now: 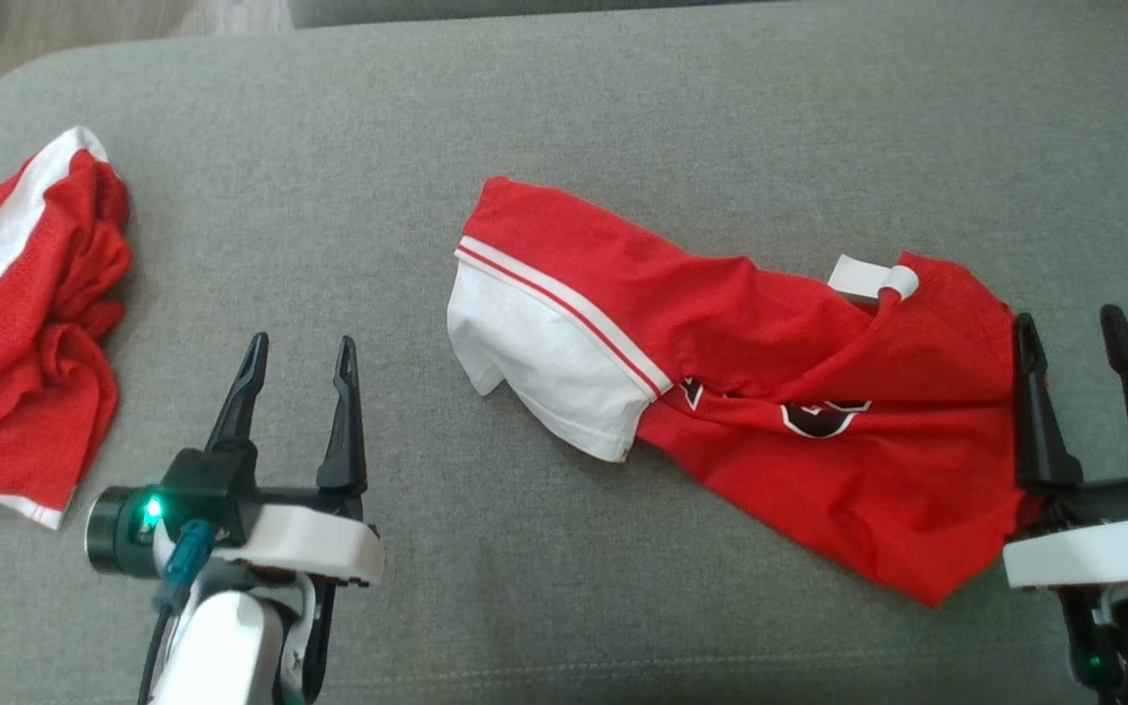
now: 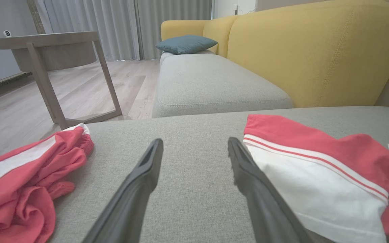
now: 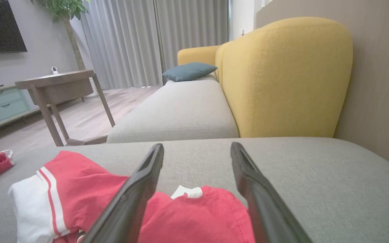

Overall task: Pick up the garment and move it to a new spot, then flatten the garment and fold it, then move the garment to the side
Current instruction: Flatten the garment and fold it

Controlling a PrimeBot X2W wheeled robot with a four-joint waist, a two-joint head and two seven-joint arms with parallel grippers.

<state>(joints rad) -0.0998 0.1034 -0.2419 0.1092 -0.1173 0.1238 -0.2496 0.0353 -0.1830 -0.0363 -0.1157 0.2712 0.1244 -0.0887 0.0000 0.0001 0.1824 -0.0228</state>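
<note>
Near right: right gripper [image 1: 1066,319] spread wide, gripping nothing, poised at the right-hand edge of the red garment [image 1: 770,333], whether touching hard to tell; near left: left gripper [image 1: 302,343] likewise wide and empty, well apart from that garment, just short of its white sleeve [image 1: 544,352]; garment itself crumpled mid-right on the grey cushion [image 1: 329,196], dark crest half hidden in the folds, white collar tab up at the far side; further left, a second red-and-white garment [image 1: 25,323] bunched at the cushion's edge; beyond, a yellow sofa back [image 3: 282,77], a teal pillow [image 3: 189,71], a wooden side table [image 3: 56,81]; nothing lying between either gripper and the garment.
</note>
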